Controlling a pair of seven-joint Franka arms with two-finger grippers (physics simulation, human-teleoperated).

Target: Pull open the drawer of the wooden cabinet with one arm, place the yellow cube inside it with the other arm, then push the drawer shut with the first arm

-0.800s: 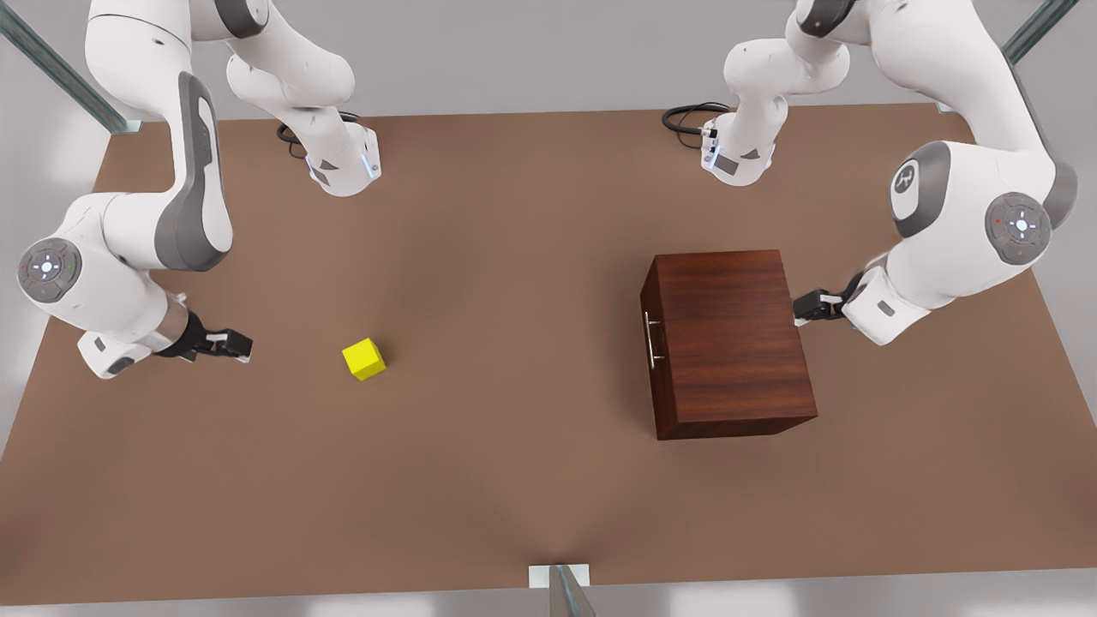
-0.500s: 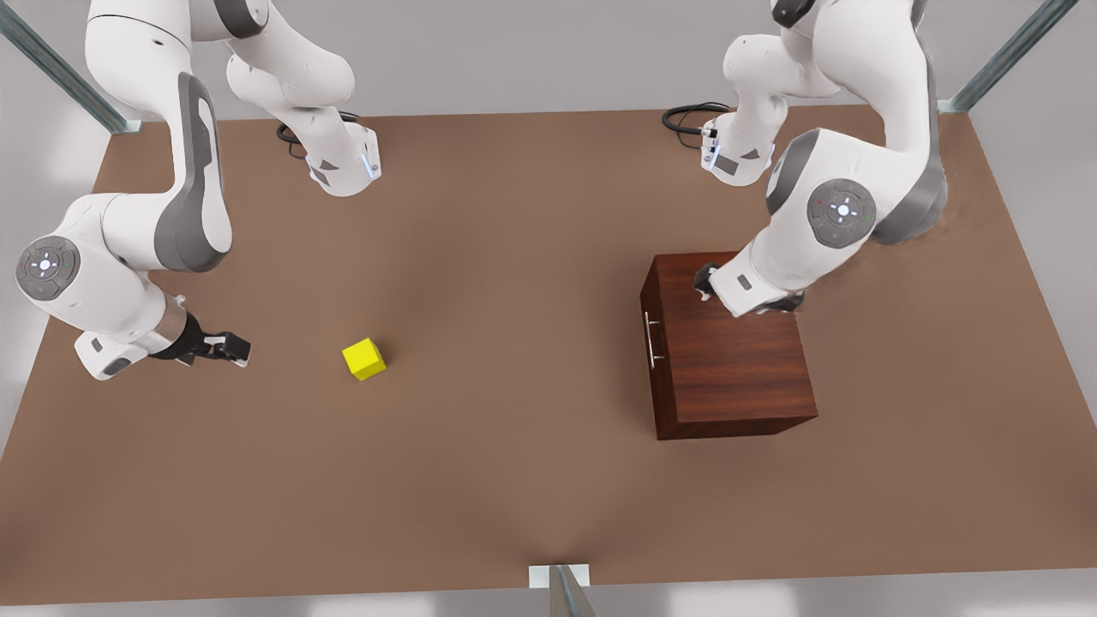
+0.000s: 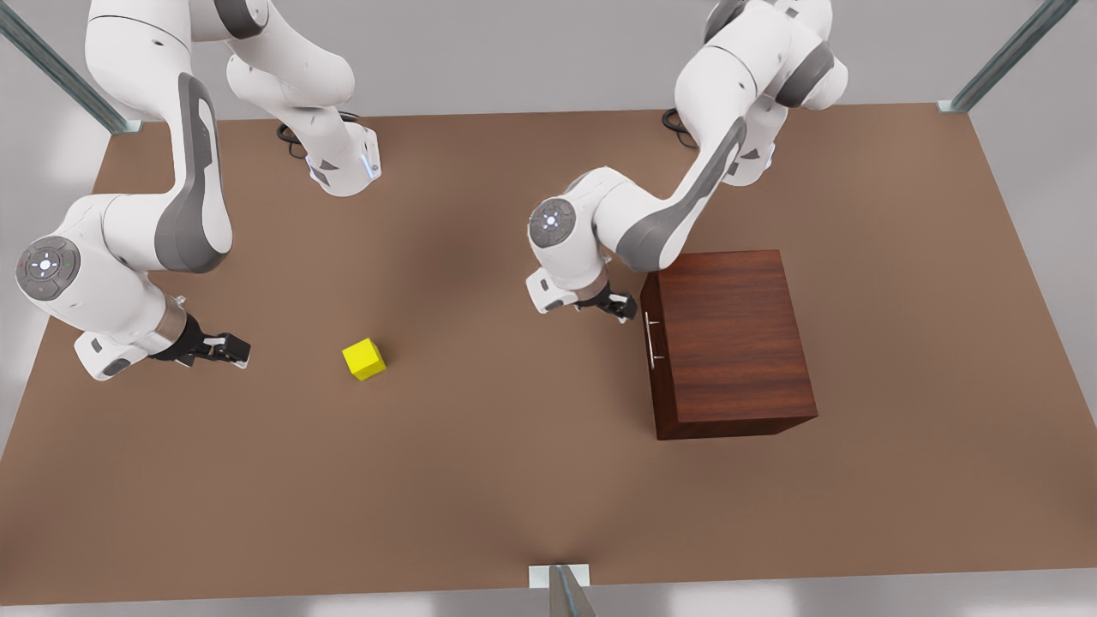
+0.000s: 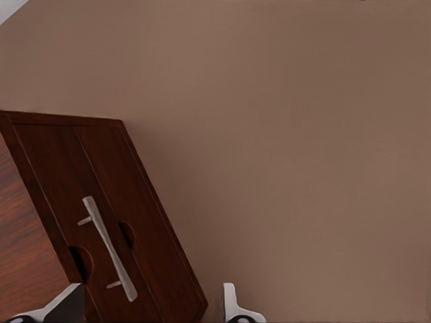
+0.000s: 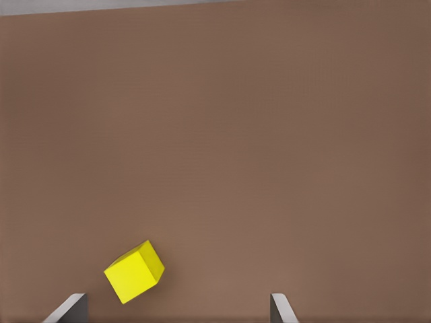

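At about 9 o'clock on the brown surface (image 3: 514, 480), the right end effector (image 3: 233, 348) hangs low, fingers spread apart with nothing between them, pointing toward 3 o'clock. That arm waits. In the right wrist view its two fingertips (image 5: 67, 308) stand wide apart, yellow cube (image 5: 135, 271) just ahead of them, nearer one finger, not touching.

Yellow cube (image 3: 364, 358) sits on the surface a little toward 3 o'clock from that end effector, apart from it, slightly rotated, well apart from the cabinet.

Near centre, left end effector (image 3: 623, 306) is down low just beside the front face of the wooden cabinet (image 3: 728, 343), at the 12 o'clock end of the handle (image 3: 653, 339). Fingers spread; in the left wrist view the fingertips (image 4: 232, 309) are wide apart, handle (image 4: 108, 247) and drawer (image 4: 101, 222) front ahead of them, nearer one finger. Cannot tell whether anything touches the handle.

Toward 3 o'clock, the wooden cabinet stands upright on the surface, front facing 9 o'clock. Drawer (image 3: 649, 343) sits flush with the cabinet, closed, thin silver bar handle running along its front.
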